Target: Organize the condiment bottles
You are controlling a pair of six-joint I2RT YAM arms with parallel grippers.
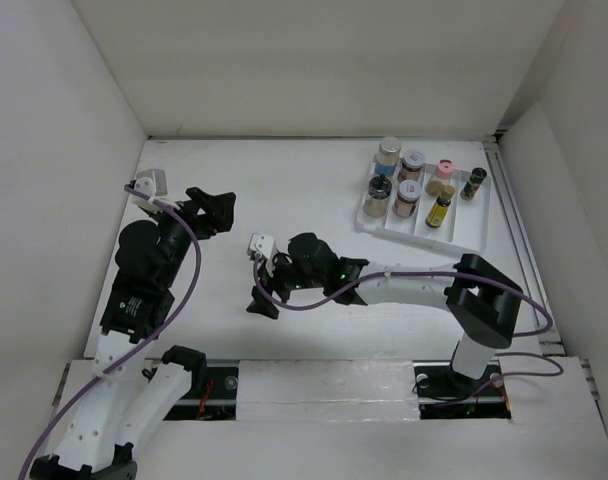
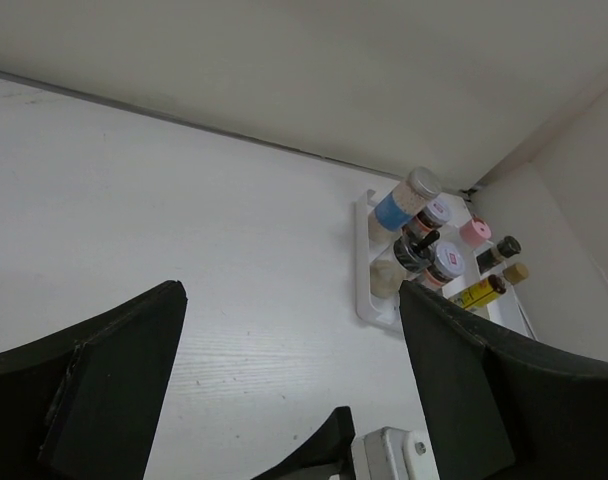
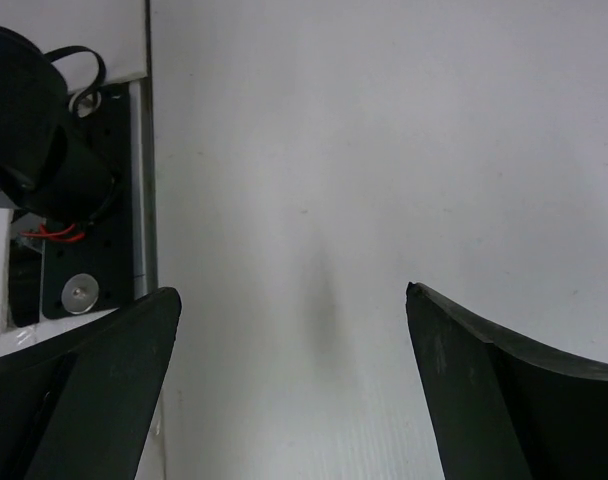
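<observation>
All seven condiment bottles stand in the white compartment tray at the back right. They are a blue-labelled silver-capped jar, a pink-capped jar, a small pink-capped one, a black-capped bottle, a dark-capped jar, a red-white-capped jar and a yellow bottle. The left wrist view shows the tray and the blue-labelled jar far ahead. My left gripper is open and empty at the left. My right gripper is open and empty over bare table at centre.
White walls enclose the table on the left, back and right. A mounting rail runs along the near edge. The left arm's base shows at the left of the right wrist view. The right arm lies across the table's front middle.
</observation>
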